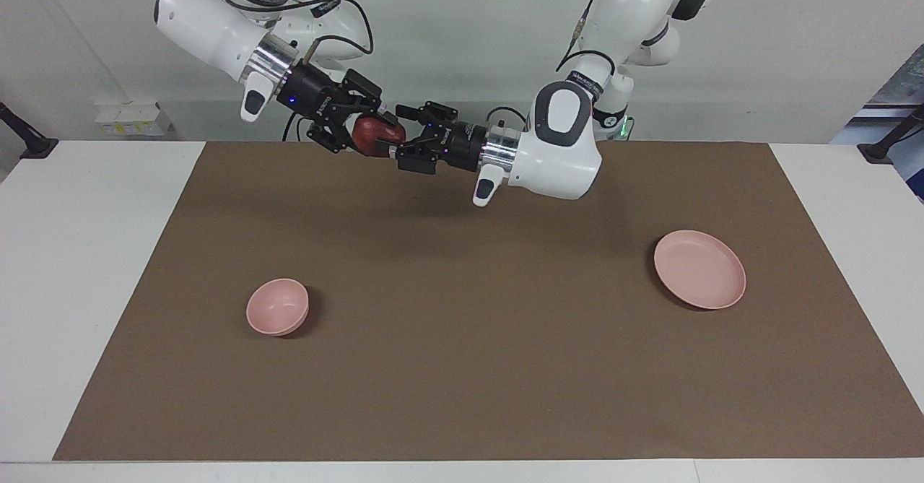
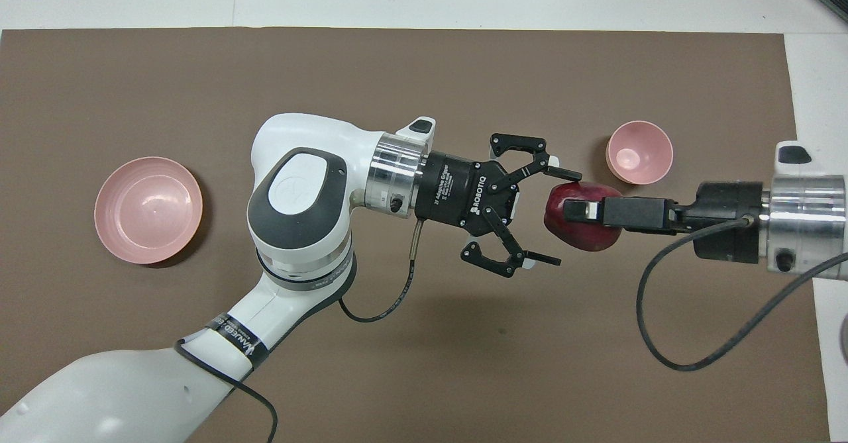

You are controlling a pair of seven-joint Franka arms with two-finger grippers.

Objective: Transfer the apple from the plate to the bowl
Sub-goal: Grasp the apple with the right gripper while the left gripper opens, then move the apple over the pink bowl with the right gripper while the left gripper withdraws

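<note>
The dark red apple (image 1: 377, 135) (image 2: 583, 234) is held in the air over the brown mat by my right gripper (image 1: 372, 131) (image 2: 580, 214), which is shut on it. My left gripper (image 1: 401, 138) (image 2: 560, 218) is open and faces the apple at the same height. Its fingertips stand wide apart at the apple's side, not closed on it. The pale pink plate (image 1: 700, 268) (image 2: 148, 209) lies empty toward the left arm's end of the table. The small deep pink bowl (image 1: 277, 306) (image 2: 639, 152) stands empty toward the right arm's end.
A brown mat (image 1: 462, 367) (image 2: 424, 377) covers most of the white table. Black cables hang from both wrists, one of them (image 2: 669, 337) looping low under the right wrist.
</note>
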